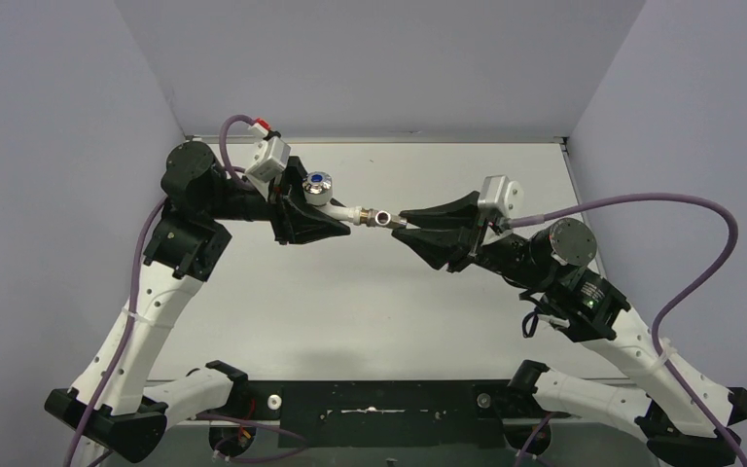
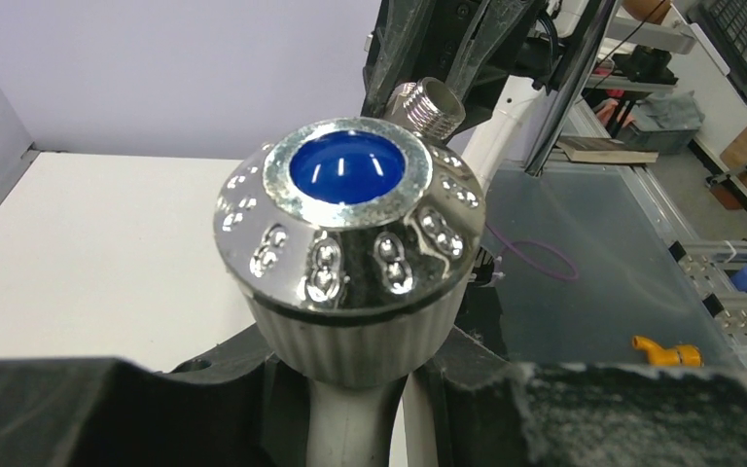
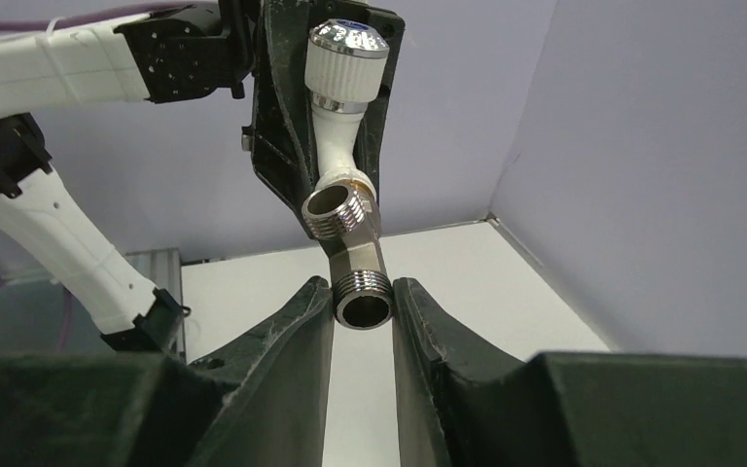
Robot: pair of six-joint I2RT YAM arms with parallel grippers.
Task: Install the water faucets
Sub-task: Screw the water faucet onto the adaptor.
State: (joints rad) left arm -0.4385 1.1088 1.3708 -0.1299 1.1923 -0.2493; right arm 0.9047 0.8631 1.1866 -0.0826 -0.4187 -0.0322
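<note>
The water faucets hang in mid-air above the table, between my two grippers. My left gripper is shut on the white tap body, just under its ribbed collar. Its chrome knob with the blue dot points up. A grey metal threaded fitting sits against the tap's outlet. My right gripper is shut on the fitting's near threaded end, with both fingertips touching the threads.
The white table lies below, walled at the back and on both sides. Purple cables loop from both wrists. Off the table's side is a bench with a yellow part.
</note>
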